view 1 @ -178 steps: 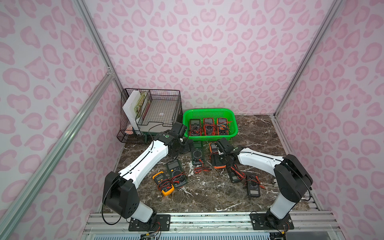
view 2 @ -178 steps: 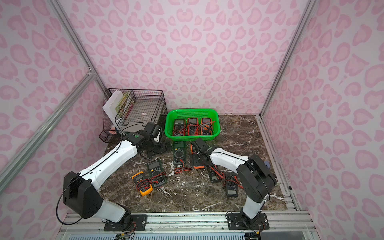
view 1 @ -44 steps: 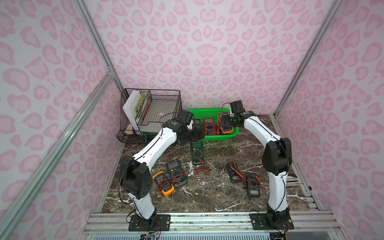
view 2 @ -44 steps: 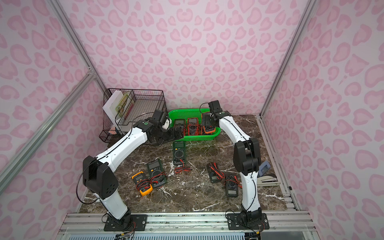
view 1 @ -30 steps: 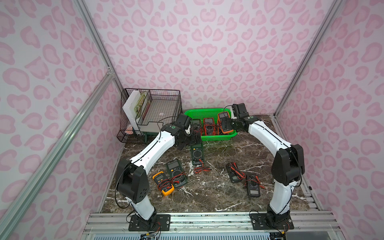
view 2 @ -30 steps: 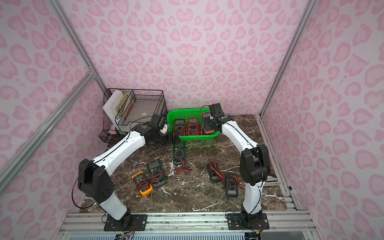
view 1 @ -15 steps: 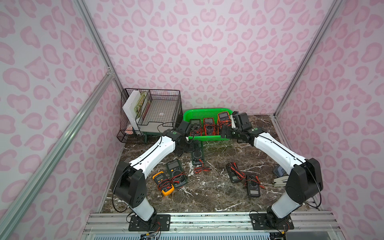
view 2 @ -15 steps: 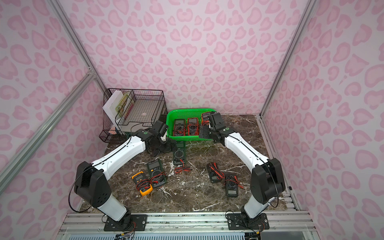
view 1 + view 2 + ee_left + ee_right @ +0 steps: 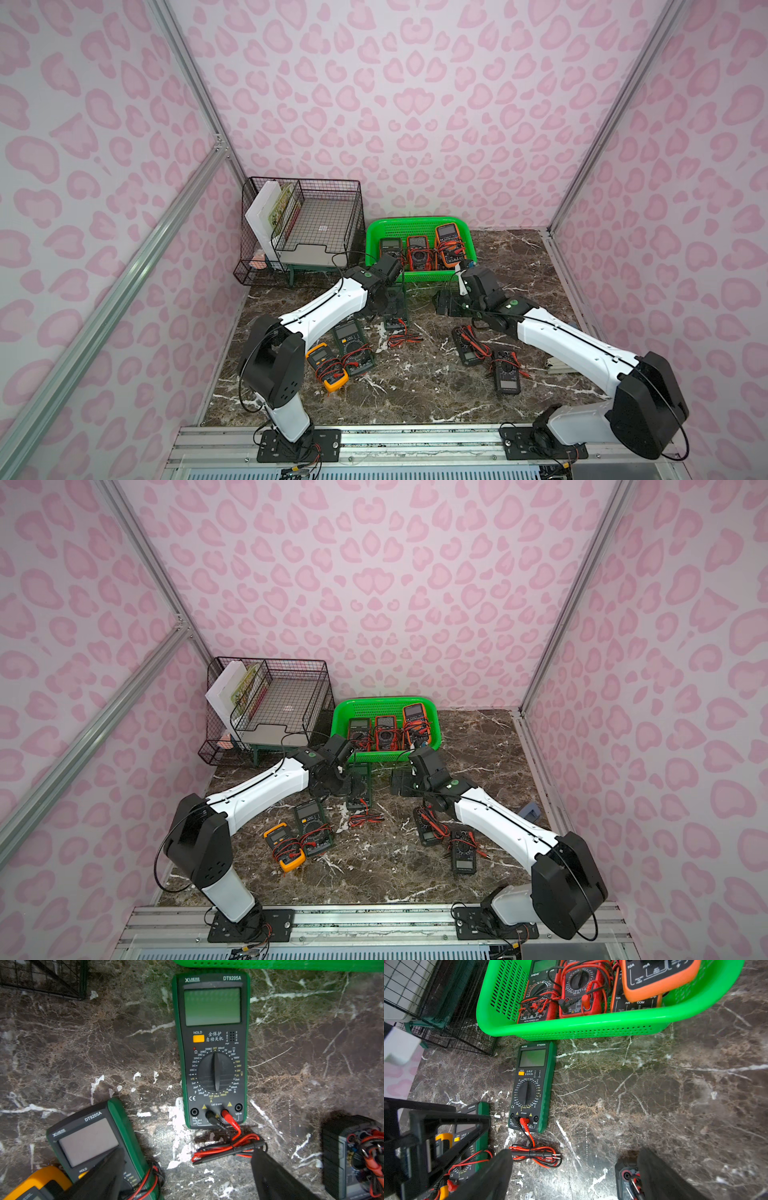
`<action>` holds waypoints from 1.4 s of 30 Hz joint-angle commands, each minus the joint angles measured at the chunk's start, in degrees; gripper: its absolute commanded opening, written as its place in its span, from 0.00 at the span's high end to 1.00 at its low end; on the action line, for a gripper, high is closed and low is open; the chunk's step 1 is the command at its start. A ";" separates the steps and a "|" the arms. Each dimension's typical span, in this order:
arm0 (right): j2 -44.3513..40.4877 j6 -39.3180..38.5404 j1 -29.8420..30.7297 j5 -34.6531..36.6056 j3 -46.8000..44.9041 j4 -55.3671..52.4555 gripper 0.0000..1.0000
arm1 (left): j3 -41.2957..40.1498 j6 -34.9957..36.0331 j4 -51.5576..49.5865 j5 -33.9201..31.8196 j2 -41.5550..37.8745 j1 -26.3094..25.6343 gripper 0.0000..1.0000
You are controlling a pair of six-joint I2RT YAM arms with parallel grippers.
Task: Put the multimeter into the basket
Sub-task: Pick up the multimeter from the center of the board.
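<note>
A dark green multimeter (image 9: 214, 1049) lies face up on the marble just in front of the green basket (image 9: 419, 277), its red and black leads (image 9: 226, 1149) bundled at its near end. My left gripper (image 9: 188, 1153) hovers open over that end, holding nothing; in a top view it (image 9: 336, 783) covers part of the multimeter (image 9: 359, 783). My right gripper (image 9: 575, 1155) is open and empty above bare marble to the right of this multimeter (image 9: 531, 1084). The basket (image 9: 591, 1024) holds several multimeters, an orange one (image 9: 658, 978) on top at the right end.
A black wire rack (image 9: 303, 224) stands left of the basket. A green multimeter (image 9: 353, 345) and a yellow one (image 9: 326, 365) lie near the left arm. Two black multimeters (image 9: 469, 345) (image 9: 507, 372) lie under the right arm.
My right gripper has drawn back from the basket to low over the table in front of it. My left gripper has moved right and slightly to the front, over the green multimeter.
</note>
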 commanded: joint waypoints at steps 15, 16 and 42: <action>-1.97 7.04 6.86 1.56 -7.50 6.39 0.01 | 2.93 4.72 8.31 0.79 8.96 -0.54 0.01; -1.88 7.03 6.86 1.66 -7.48 6.19 0.01 | 3.31 4.81 8.43 0.88 9.44 -0.55 0.01; 0.50 5.08 6.40 3.15 -4.14 3.06 0.01 | 7.84 5.60 9.09 1.16 18.26 -0.55 0.01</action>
